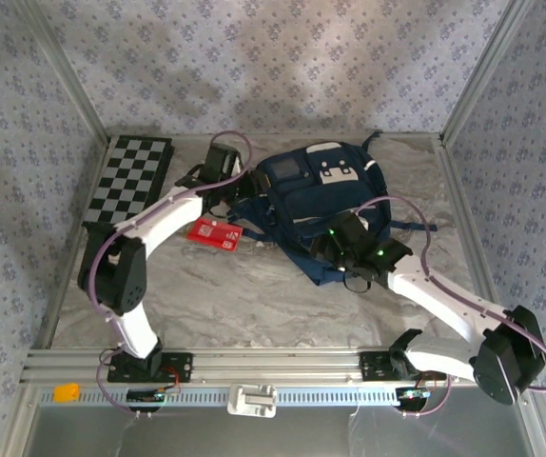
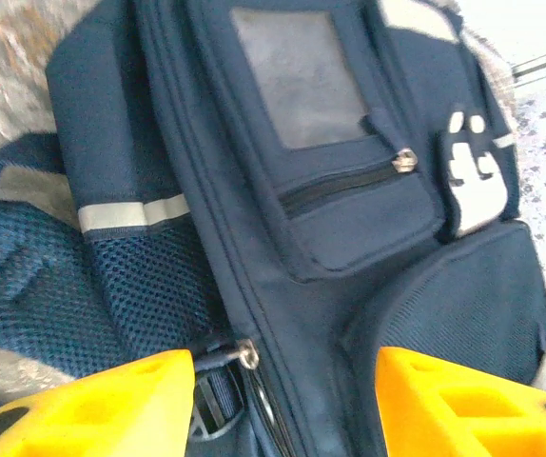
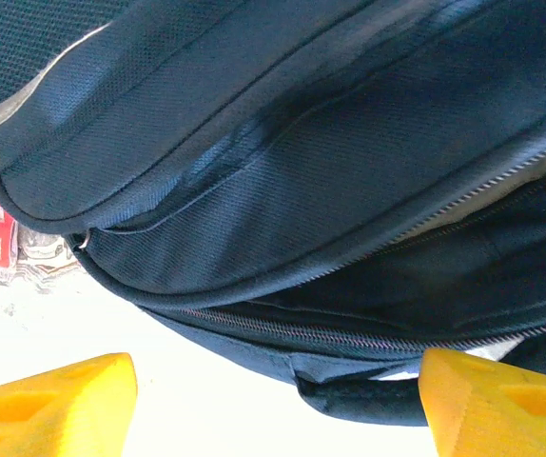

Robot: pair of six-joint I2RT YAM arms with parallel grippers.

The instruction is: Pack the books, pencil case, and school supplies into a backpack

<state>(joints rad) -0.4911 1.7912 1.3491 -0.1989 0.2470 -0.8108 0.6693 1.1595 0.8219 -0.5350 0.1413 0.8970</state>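
Top external: pencil case (image 1: 214, 232) beside backpack (image 1: 302, 205) (its white print unreadable); left end effector (image 2: 284, 386), right end effector (image 3: 278, 386) both released.

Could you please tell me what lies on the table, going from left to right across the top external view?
checkered board → pencil case → backpack
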